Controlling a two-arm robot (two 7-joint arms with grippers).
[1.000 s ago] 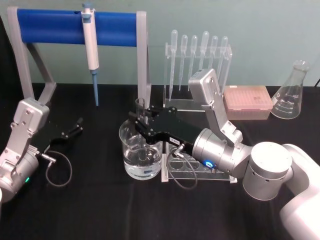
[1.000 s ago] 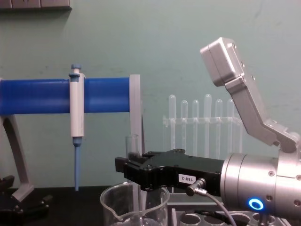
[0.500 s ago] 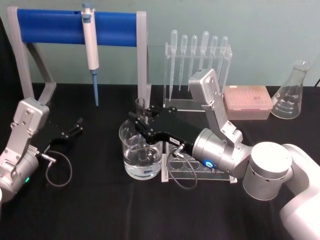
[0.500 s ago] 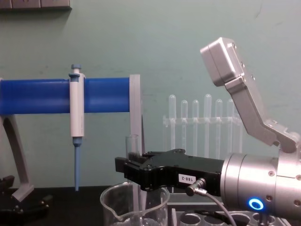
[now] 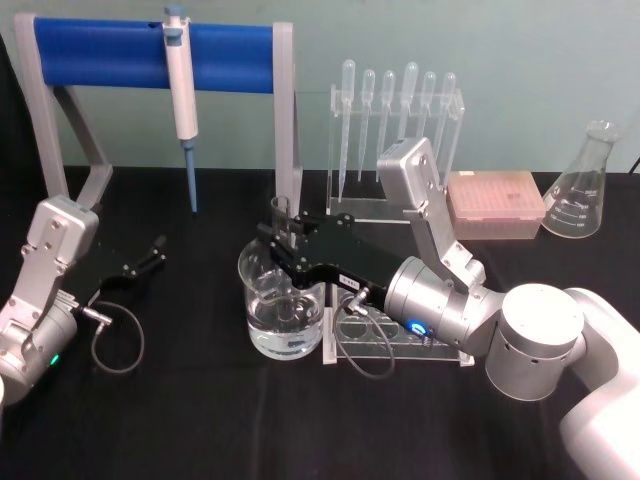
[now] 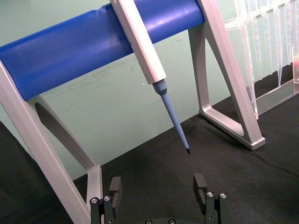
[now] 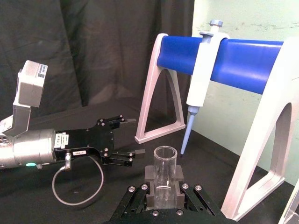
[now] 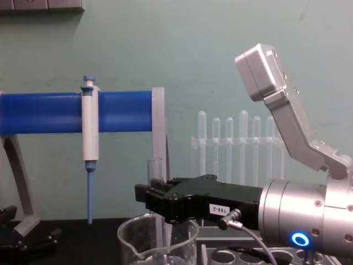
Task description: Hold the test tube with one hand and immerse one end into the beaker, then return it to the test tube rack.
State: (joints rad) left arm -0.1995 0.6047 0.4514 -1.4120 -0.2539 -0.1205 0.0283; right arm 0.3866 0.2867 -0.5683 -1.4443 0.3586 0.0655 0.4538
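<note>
Position unchanged: right hand (image 5: 283,240) holds test tube (image 5: 281,213) in beaker (image 5: 256,305).

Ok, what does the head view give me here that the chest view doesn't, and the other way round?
Head view: from above it gives the clear liquid inside the beaker, plus the flask and pink tip box at the far right.
Chest view: side-on, it gives the test tube standing upright, its rim above the right gripper and its lower part passing below the beaker's rim.
Both: the right gripper shut on the test tube over the beaker, the pipettor hanging on the blue stand, and the left gripper parked at the left.
</note>
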